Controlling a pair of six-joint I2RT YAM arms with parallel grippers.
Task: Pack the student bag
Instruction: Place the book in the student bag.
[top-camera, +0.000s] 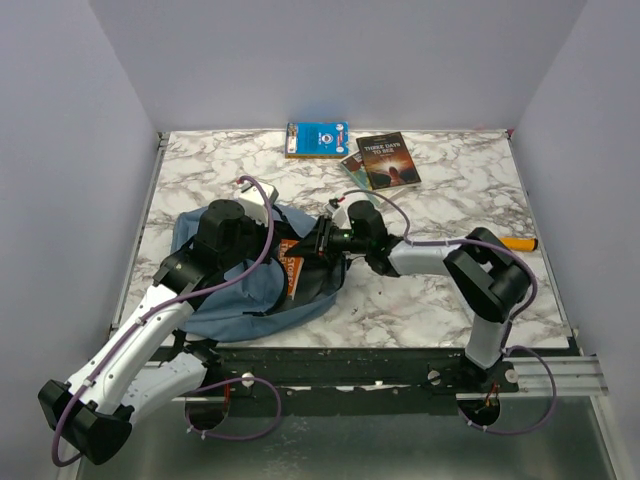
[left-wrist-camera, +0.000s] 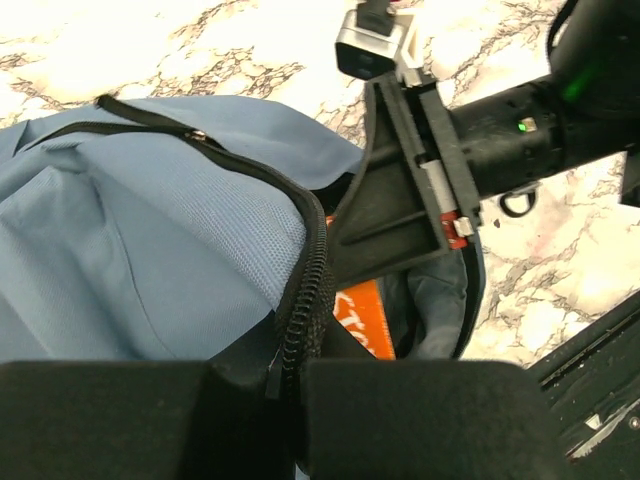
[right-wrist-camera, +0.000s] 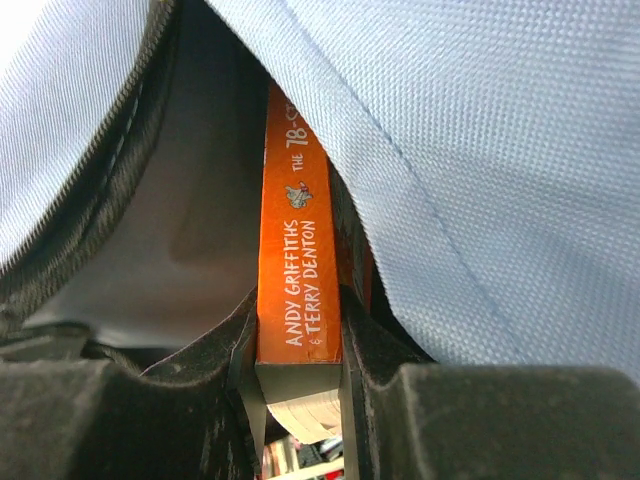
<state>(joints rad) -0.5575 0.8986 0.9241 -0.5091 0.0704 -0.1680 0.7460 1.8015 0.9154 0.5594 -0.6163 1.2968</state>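
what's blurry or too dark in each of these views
Top external: evenly lit, sharp. Left wrist: left claw a black, soft-edged mass along the bottom; bag sharp. Right wrist: book spine crisp, readable; right claw dark, blurred.

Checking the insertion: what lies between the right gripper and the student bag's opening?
An orange book, held by the right gripper, reaching into the student bag; the right wrist view shows it.

The orange book (right-wrist-camera: 298, 270), held by the right end effector (top-camera: 320, 241), plugs the mouth of the student bag (top-camera: 225, 300). The left end effector (left-wrist-camera: 290, 390) pinches its rim. Open counter (top-camera: 400, 300) lies rightward, before the far books (top-camera: 385, 160).
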